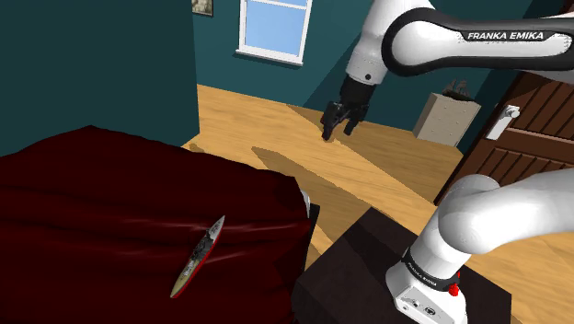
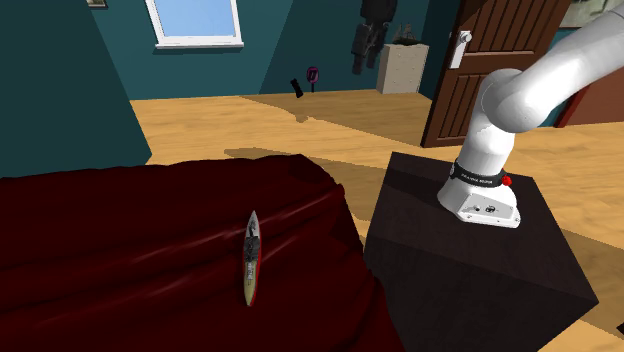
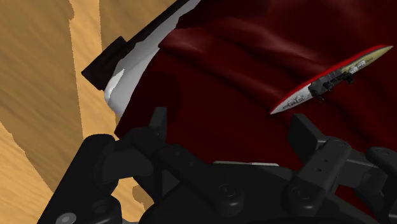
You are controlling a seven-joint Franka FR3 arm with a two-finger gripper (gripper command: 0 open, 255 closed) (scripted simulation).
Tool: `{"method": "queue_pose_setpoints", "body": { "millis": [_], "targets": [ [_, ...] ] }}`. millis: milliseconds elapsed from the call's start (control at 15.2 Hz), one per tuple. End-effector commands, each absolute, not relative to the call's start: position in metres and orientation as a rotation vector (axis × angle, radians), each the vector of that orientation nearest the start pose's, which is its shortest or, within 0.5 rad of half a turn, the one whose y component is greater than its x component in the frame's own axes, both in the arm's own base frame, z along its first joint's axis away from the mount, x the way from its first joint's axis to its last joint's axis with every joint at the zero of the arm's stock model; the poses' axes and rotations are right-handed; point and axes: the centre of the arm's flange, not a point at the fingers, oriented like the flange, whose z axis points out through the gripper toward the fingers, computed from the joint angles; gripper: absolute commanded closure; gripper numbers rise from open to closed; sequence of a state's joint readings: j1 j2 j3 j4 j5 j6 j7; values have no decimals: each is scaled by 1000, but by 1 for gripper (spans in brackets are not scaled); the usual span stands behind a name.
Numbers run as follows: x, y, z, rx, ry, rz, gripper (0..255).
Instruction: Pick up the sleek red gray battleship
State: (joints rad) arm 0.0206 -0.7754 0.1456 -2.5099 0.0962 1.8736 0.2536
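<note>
Though far from gripper (image 1: 337,127), battleship (image 1: 198,255) (on red cloth (image 1: 92,202))

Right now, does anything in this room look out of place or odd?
A little: a model battleship lies on rumpled dark red cloth, and a white corner pokes out from under that cloth. Nothing looks spilled or broken. The gripper hangs open, touching nothing.
</note>
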Motion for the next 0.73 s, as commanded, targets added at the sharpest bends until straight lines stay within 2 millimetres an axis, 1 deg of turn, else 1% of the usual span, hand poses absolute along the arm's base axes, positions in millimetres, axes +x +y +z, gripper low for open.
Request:
{"method": "queue_pose_setpoints", "body": {
  "millis": [0,660],
  "targets": [
    [331,89,522,-3106,266,-221,0],
    [361,178,428,-3087,456,-266,0]
  ]
}}
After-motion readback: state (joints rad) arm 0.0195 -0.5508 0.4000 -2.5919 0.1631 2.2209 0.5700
